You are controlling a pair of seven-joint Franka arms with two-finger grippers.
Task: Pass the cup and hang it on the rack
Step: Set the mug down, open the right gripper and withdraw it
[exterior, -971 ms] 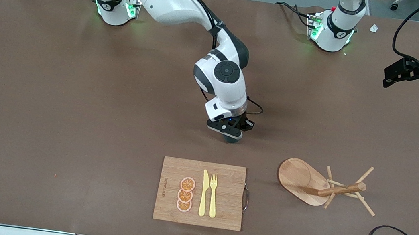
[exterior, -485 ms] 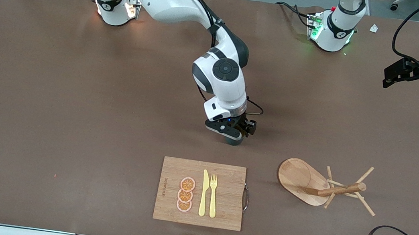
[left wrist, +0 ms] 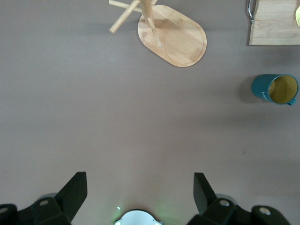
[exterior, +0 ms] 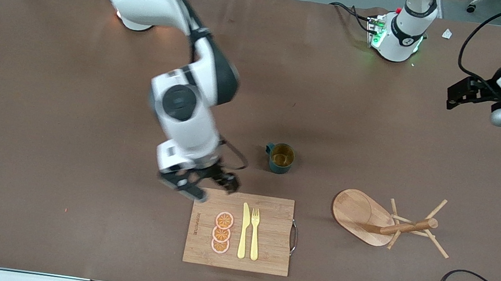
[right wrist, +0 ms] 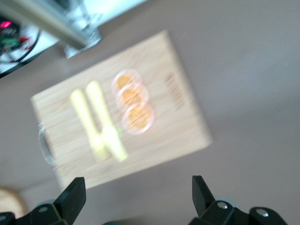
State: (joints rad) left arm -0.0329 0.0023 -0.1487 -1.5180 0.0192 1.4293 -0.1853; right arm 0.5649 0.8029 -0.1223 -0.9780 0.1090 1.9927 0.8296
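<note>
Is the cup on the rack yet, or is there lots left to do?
Not yet. Done: the cup stands upright mid-table, free of both arms. In hand: nothing; the right gripper, jaws open, hangs over the cutting board's edge, and the left gripper waits open. Left: picking the cup up and hanging it on the rack.

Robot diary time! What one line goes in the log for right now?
cup: upright on table, free | right pincer: open, over cutting board corner | left pincer: open, waiting | rack: no cup
</note>
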